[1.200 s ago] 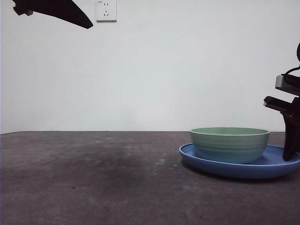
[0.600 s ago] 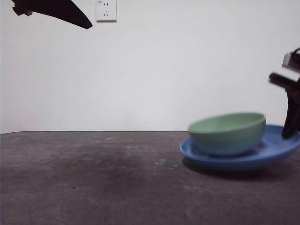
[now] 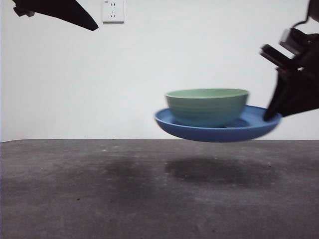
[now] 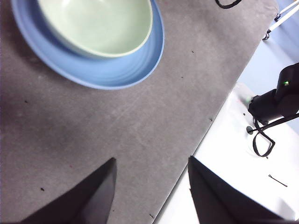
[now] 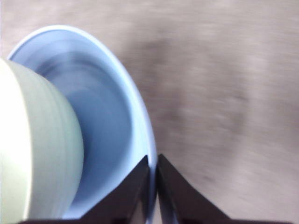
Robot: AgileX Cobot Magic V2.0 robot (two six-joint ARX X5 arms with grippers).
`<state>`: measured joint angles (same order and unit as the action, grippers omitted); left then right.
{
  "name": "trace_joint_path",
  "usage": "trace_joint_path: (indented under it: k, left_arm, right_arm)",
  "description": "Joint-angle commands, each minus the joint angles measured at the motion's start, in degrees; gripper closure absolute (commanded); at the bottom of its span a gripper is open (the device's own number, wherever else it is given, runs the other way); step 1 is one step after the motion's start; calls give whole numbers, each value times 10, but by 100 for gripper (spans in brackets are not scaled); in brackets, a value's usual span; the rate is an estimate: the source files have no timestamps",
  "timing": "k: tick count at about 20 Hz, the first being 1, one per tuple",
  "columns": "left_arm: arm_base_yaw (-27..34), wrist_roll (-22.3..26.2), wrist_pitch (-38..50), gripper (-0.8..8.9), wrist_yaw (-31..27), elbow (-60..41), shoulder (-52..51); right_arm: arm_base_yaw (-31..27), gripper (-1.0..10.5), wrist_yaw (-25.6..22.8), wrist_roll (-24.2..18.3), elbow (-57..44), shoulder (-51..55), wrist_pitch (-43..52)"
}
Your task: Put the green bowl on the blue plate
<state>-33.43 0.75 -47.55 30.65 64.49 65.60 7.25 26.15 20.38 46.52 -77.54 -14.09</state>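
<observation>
The pale green bowl sits inside the blue plate, and both hang in the air above the table, over their shadow. My right gripper is shut on the plate's right rim and holds it up; in the right wrist view its jaws pinch the plate's rim, with the bowl beside them. My left gripper is open and empty, high above the table; from there the bowl and plate show below it.
The dark grey table runs across the front view. A white wall with a socket stands behind. The left arm shows as a black tip at the top left. The table's edge and a white surface with cables show in the left wrist view.
The right gripper has lifted the plate with the bowl off the table and carried them up and to the left. The plate tilted, then levelled. The left arm has not moved.
</observation>
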Motion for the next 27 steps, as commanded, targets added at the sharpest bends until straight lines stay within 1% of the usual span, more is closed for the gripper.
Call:
trace_joint_path:
  k: [1,3,5,10,14,19,25,27]
  left_arm:
    - [-3,5,4,565,5,6,2]
    - [-3,5,5,565,5,6,2]
    - [-3,5,5,565,5,6,2]
    - [-3,5,5,565,5,6,2]
    - [-3,5,5,565,5,6,2]
    - [-3,5,4,565,5,6,2]
    - [-3,5,4,565,5,6,2]
    - [-3,5,4,565,5,6,2]
  right_arm:
    - [35,933,-10,48,8,-4,35]
    - [62,933,-23,65,8,-9,55]
    - [85,933,-24,83,8,-25,80]
    - [125,934,-37,124,10,-88,142]
    - [146,934,-42,127,39,-155,150]
    - [154,934,-40,127,87,-227,149]
    - [154,934,-42,123,91,-246,147]
    - [155,934,-52,119,91,-246,142]
